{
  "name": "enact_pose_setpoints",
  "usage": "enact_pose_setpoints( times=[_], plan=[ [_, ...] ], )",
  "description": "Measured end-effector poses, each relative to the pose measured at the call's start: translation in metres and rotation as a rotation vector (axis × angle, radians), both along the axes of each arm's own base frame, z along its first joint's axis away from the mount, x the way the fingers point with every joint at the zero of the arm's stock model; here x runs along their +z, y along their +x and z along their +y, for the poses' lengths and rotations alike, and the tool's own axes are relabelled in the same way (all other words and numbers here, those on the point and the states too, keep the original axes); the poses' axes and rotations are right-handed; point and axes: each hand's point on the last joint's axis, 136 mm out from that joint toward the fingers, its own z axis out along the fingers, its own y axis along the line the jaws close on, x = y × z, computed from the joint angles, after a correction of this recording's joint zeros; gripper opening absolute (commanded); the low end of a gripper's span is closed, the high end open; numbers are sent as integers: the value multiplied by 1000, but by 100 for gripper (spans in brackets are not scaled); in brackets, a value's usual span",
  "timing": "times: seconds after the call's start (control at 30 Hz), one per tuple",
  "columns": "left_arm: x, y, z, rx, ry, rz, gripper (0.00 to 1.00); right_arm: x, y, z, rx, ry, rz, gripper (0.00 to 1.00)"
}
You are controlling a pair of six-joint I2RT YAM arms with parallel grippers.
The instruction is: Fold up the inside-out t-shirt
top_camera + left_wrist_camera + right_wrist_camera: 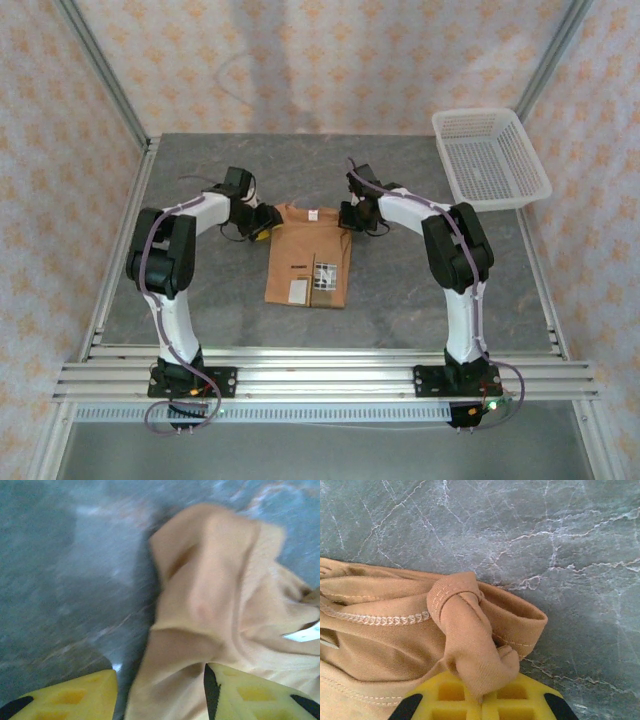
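Caramel soft-fabric short-sleeved t-shirt (308, 262): lies at the middle of the grey marbled table (200, 300), narrowed to a rectangle with white labels uppermost. Its long axis runs from the far edge to the near edge, neckline at the far end.

Right pincer (348, 215): at the garment's far right corner, clenched on a twisted bunch of stitched cloth.

Left pincer (264, 224): at the far left corner, jaws parted astride the cloth, not closed on it.

Judgement: both arms stand equally near, and the shirt extends from both pincers toward the near edge. The fold should carry the far end that way once the left side is secured
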Motion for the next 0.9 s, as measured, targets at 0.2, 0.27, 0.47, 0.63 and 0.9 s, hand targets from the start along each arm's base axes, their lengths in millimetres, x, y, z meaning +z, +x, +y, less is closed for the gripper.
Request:
enact_pose_setpoints(
  times=[0.2, 0.27, 0.47, 0.63, 0.9],
  plan=[
    [0, 19, -12, -27, -7, -25, 58, 0, -1, 3, 13, 15, 4, 0],
    [-1, 23, -14, -32, -4, -15, 58, 0, -1, 4, 20, 16, 3, 0],
    [-4, 27, -21, -51, 13, -3, 37, 0, 0, 5, 24, 16, 0, 0],
    [-8, 32, -40, -85, 23, -46, 32, 0, 4, 6, 28, 17, -4, 0],
    [-8, 35, -69, -132, -13, -97, 0, 0, 6, 8, 35, 16, -6, 6]
  ],
)
